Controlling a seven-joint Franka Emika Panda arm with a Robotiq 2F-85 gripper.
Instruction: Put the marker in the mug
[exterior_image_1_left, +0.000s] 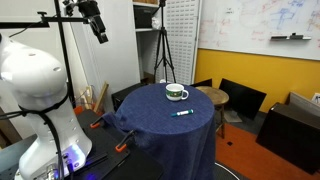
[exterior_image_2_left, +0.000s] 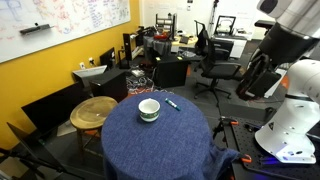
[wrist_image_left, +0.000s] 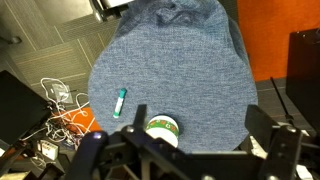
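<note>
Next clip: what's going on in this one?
A robot arm is set to put a small teal-green marker into a squat white mug with a dark green band. Nothing is being handled: the gripper hangs high above the round table draped in blue cloth, open and empty. The marker lies flat on the cloth beside the mug, not touching it.

The mug and marker sit on the table, near but apart; in the wrist view the marker lies left of the mug. A stool stands beside the table.
</note>
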